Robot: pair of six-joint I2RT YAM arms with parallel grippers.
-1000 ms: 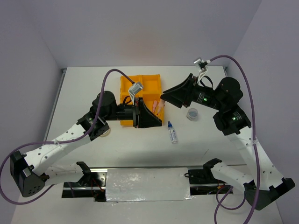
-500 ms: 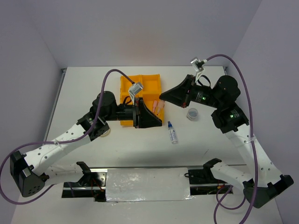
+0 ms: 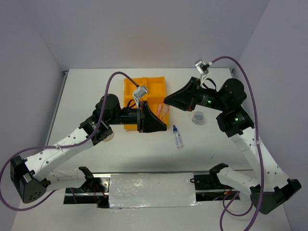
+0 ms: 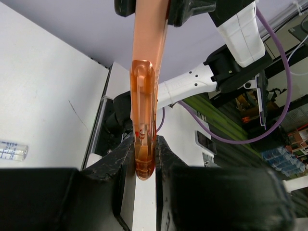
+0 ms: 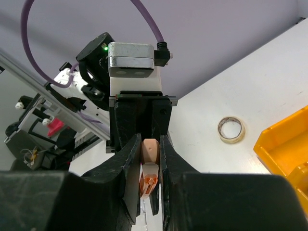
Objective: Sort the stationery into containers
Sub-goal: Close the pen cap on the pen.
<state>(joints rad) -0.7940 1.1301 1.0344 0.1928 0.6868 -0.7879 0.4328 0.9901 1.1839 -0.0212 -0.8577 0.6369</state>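
Observation:
A pink stick hangs in the air between my two grippers, just right of the orange-yellow tray. My left gripper is shut on one end of the stick. My right gripper is shut on its other end. In the top view the left gripper and the right gripper nearly meet. The clear bottle with blue cap lies on the table; it also shows in the left wrist view. The clear-grey roll sits under my right arm. The beige tape ring lies by my left arm. The light-blue stick is hidden.
The tray's corner shows in the right wrist view. A foil-covered strip lies along the table's near edge between the arm bases. Purple cables loop over both arms.
My right wrist has shifted slightly left, toward the left gripper. The left arm and the stick have stayed in place.

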